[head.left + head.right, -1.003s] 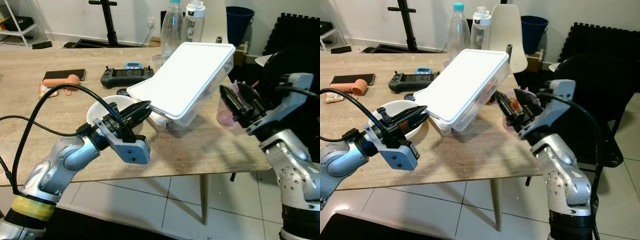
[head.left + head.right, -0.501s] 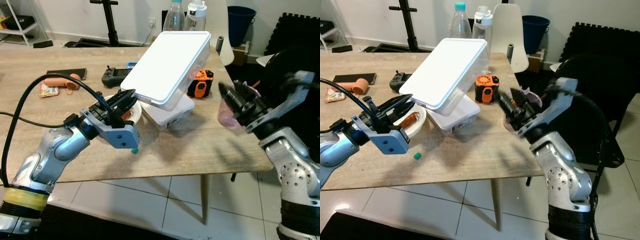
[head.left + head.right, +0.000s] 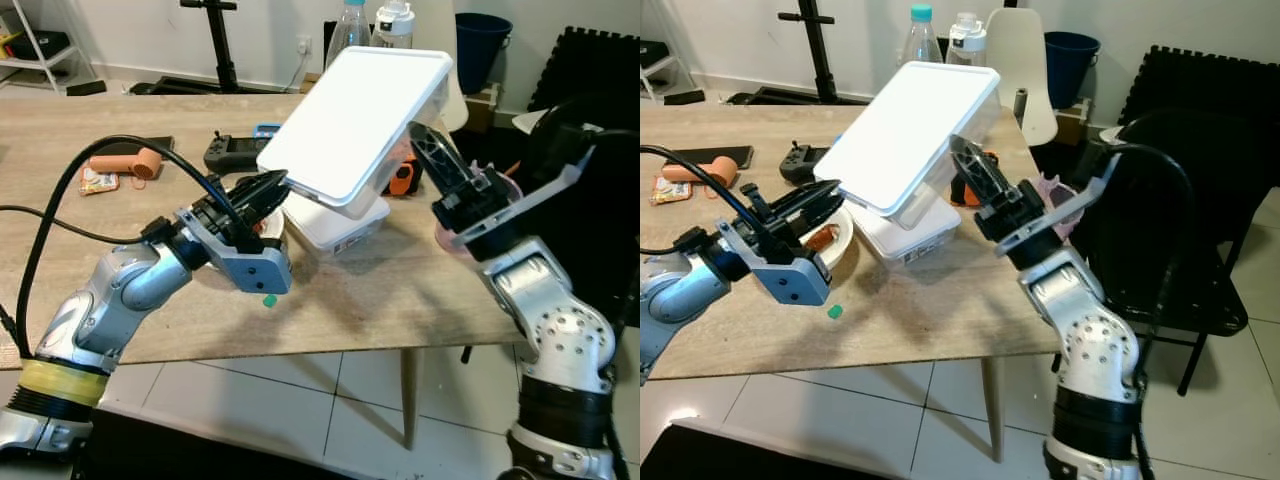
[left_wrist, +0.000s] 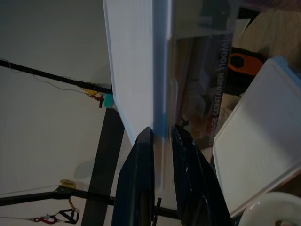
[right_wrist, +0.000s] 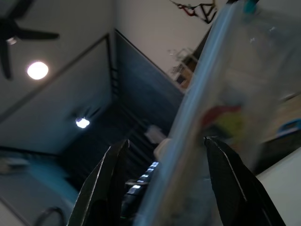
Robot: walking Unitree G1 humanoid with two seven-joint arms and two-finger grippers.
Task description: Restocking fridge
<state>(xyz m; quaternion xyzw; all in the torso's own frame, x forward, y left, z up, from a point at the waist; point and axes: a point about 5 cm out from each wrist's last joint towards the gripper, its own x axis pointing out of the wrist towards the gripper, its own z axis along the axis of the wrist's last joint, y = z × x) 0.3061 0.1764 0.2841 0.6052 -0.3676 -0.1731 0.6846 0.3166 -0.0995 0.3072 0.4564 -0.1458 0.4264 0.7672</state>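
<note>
A clear food container with a white lid (image 3: 360, 120) hangs tilted above the table. My left gripper (image 3: 272, 188) is shut on its lower rim; in the left wrist view the lid edge (image 4: 162, 70) runs between the two fingers (image 4: 139, 188). My right gripper (image 3: 425, 145) points up at the container's right side, open. In the right wrist view the container's edge (image 5: 207, 89) lies in the gap between its fingers (image 5: 110, 188); whether they touch it is unclear. A second lidded container (image 3: 340, 222) rests on the table below.
A white bowl (image 3: 843, 240) holding a sausage sits by my left gripper, with a small green piece (image 3: 835, 312) near the table's front edge. An orange object (image 3: 404, 180), a pink cup (image 3: 1056, 190), a game controller (image 3: 232, 152), a hair dryer (image 3: 125, 163) and bottles (image 3: 921, 35) stand around. A black chair (image 3: 1200, 200) is on the right.
My right gripper has swung up and left to the container's right side. The left gripper has lifted the container a little higher and to the right.
</note>
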